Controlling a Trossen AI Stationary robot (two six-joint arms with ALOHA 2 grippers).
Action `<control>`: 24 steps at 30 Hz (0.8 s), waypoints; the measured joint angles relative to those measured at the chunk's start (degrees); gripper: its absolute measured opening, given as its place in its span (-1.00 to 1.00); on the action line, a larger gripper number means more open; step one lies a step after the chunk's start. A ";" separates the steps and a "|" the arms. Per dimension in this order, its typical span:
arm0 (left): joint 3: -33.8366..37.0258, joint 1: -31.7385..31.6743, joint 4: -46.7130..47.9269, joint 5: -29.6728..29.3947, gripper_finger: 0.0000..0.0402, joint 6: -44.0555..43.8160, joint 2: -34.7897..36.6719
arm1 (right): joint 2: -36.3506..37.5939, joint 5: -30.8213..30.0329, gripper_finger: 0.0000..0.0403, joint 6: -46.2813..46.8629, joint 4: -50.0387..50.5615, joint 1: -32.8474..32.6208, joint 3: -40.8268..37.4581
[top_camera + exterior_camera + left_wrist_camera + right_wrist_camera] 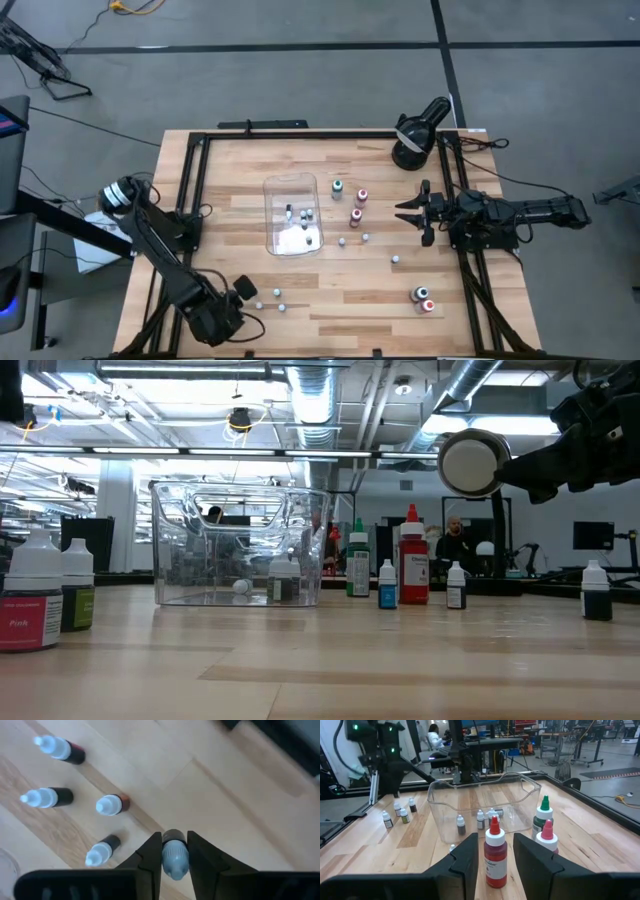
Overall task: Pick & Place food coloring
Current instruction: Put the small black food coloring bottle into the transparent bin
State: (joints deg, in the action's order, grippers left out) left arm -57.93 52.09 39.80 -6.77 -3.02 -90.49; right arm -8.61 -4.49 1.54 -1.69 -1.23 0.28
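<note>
Left gripper (174, 851) at lower left of high view, jaws clamped on a tiny white-capped bottle (174, 856) of food coloring. Right gripper (418, 210) waiting at right, jaws apart around nothing. Other bottles (356, 213) scattered on worktop (340, 300), some inside clear tray (275, 190). Risk: grip near cap, so possible slipping or tilting on lifting. Bottle body hidden between jaws; colour unclear.

Your left claw (175, 851) covers the sides of the small bottle (174, 858) it pinches, and its body below the cap is hidden. From above, the bottles (303, 228) inside the clear tray (291, 184) (around 9 o'clock from your right claw (407, 212)) are too tiny to tell colours.
</note>
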 joint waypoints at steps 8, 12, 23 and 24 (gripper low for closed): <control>0.02 -1.74 3.63 1.61 -0.65 -5.00 12.14 | 0.01 0.00 -0.44 0.01 0.00 -0.02 0.00; 0.02 -2.55 5.14 0.94 -0.66 -7.48 18.50 | 0.01 0.00 -0.44 0.00 0.00 0.00 0.01; 0.02 -2.75 5.79 -4.85 -0.65 -13.90 31.25 | -0.01 0.00 -0.44 0.01 0.00 0.00 0.00; 0.02 -2.75 5.98 -5.37 -0.66 -14.27 31.66 | 0.00 0.00 -0.44 0.00 0.00 0.00 0.01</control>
State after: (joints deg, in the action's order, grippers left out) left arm -57.91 49.34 45.78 -12.14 -17.29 -58.84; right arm -8.61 -4.49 1.54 -1.69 -1.24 0.29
